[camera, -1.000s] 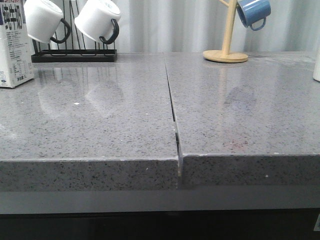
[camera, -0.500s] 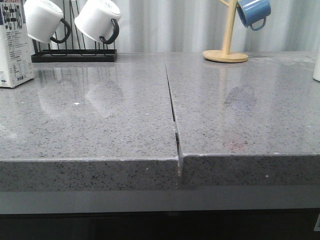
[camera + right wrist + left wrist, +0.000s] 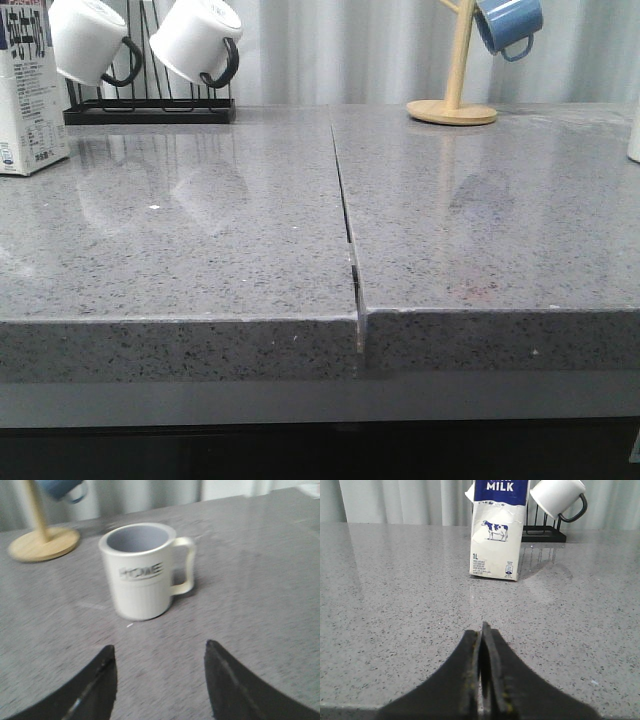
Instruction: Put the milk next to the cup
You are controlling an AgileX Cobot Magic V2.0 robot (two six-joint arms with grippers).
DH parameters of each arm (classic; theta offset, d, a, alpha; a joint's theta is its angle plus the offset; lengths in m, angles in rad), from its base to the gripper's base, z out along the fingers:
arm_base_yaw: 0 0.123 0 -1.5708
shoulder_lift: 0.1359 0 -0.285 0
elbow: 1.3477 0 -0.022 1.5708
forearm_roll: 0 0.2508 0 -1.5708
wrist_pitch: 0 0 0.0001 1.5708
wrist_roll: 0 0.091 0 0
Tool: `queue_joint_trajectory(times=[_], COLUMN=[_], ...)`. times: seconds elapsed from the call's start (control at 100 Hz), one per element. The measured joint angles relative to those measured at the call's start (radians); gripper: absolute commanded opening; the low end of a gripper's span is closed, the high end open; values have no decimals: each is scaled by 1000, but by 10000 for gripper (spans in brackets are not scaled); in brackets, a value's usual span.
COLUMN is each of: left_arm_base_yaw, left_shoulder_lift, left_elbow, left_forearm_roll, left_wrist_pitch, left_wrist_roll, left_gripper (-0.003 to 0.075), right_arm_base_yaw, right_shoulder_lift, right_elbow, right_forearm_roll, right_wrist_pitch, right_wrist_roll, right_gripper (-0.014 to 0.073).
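Milk [image 3: 497,535]: upright carton, cow picture facing the left wrist camera, upper centre of that frame; in the front view it stands at the far left edge [image 3: 30,95], partly cut off. Untouched, standing free on the counter [image 3: 220,240].

Cup [image 3: 145,570]: cream mug lettered HOME, upright, handle toward frame right, centre of the right wrist view. In the front view only a pale sliver at the far right edge may be it; cannot tell. Milk and cup appear well apart, at opposite ends of the counter.

Left gripper [image 3: 484,680]: lower centre of its frame, jaws clenched together on nothing, aimed at the milk and short of it. Probably lined up for an approach; the jaws would need to part first.

Right gripper [image 3: 160,680]: jaws part open, empty, facing the cup, not touching it.

Surroundings: black rack [image 3: 150,110] with two white mugs [image 3: 195,40], just behind the milk. Wooden stand [image 3: 452,105] carrying a blue mug [image 3: 508,25], upper right. Seam [image 3: 345,220] down the counter's middle, across the likely carry path. Counter between otherwise bare.
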Motion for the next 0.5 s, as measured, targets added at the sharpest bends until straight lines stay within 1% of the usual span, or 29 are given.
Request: queue_joint_trajectory(times=[0.11,0.23,0.5], left_arm_base_yaw=[0,0,0], left_shoulder_lift=[0,0,0], left_elbow=[0,0,0], left_forearm_roll=[0,0,0], left_wrist_pitch=[0,0,0], left_wrist_roll=[0,0,0], left_gripper=[-21,-21,-21], right_arm_base_yaw=[-53,-82,-93], right_shoulder_lift=[69,169,401], right_elbow=[-2,-33,-153], right_forearm_roll=[0,0,-34], right_wrist_pitch=[-99,-175,-226], right_wrist_roll=[0,0,0], right_gripper=[411,411,411])
